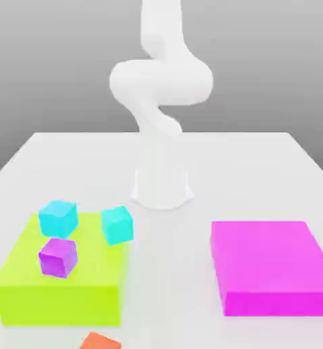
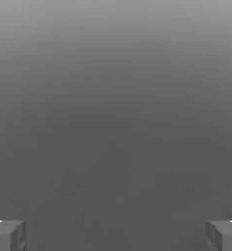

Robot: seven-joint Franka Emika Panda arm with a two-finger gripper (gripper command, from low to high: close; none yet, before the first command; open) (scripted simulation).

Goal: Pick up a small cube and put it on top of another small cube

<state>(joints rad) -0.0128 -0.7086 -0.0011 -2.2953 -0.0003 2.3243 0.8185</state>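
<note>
The small orange-red cube (image 1: pixel 100 341) lies on the white table at the near edge of the exterior view, partly cut off, just in front of the lime block (image 1: pixel 55 293). A purple cube (image 1: pixel 58 257) and a cyan cube (image 1: pixel 58 218) sit on top of that block. A second cyan cube (image 1: pixel 116 225) is at the block's far right corner, tilted. In the hand view my gripper (image 2: pixel 116 235) is open, its two grey fingertips (image 2: pixel 8 235) far apart with nothing between them, facing plain grey background.
The white arm (image 1: pixel 161 82) rises folded from its base (image 1: pixel 162 187) at the table's middle back. A flat magenta block (image 1: pixel 270 266) lies at the exterior view's right. Bare white table (image 1: pixel 171 272) separates the two blocks.
</note>
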